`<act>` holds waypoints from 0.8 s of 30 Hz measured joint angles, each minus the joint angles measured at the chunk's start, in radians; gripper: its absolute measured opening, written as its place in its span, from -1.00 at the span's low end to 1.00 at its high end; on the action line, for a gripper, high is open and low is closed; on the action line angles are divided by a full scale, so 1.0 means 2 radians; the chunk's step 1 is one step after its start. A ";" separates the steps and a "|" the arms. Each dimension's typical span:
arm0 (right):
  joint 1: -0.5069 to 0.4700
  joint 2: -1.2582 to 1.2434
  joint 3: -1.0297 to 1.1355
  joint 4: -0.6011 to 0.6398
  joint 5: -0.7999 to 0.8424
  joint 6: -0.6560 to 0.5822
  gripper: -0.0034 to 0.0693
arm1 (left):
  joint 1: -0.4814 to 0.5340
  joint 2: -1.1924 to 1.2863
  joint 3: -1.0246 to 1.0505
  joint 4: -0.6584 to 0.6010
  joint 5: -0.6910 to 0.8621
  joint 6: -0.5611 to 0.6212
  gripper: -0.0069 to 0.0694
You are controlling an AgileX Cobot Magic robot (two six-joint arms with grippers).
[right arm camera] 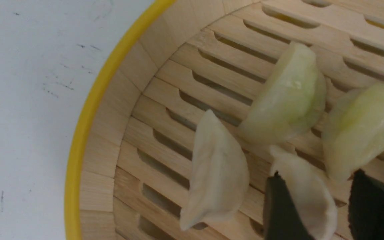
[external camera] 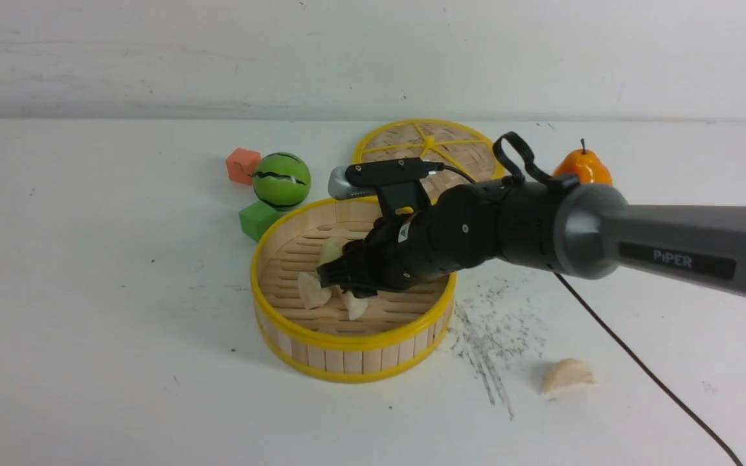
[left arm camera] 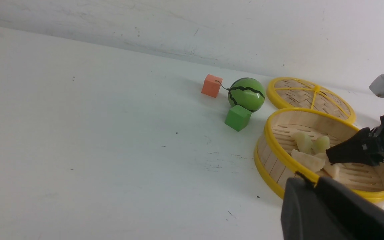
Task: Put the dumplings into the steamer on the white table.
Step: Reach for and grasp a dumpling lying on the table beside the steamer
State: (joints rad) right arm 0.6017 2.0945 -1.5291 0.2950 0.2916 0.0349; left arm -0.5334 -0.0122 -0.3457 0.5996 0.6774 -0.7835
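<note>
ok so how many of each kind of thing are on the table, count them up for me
dumplings: 5 in view, 4 in the steamer, 1 on the table
cubes: 2
toy watermelon: 1
pear: 1
steamer: 1
lid: 1
total: 11

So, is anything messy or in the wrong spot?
One cream dumpling lies alone on the white table, outside the steamer where other dumplings sit. Dark scuff marks smear the table beside the steamer.

dumplings (external camera: pixel 313 291) lie in the steamer (external camera: pixel 347 360), a stray dumpling (external camera: pixel 567 375) on the table (external camera: pixel 120 323) right of it.
</note>
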 joint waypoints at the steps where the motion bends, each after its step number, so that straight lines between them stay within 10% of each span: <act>1: 0.000 -0.004 0.000 0.003 0.006 0.004 0.13 | 0.000 0.000 0.000 0.000 0.000 0.000 -0.69; 16: -0.098 -0.179 0.106 -0.081 0.276 0.058 0.29 | 0.000 0.000 0.000 0.000 0.002 0.000 -0.66; 24: -0.146 -0.242 0.327 -0.014 0.088 0.128 0.29 | 0.000 0.000 0.001 0.000 0.004 0.000 -0.64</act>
State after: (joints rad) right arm 0.3089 1.6107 -0.8747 0.2662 0.4680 0.2906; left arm -0.5334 -0.0122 -0.3446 0.6000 0.6851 -0.7835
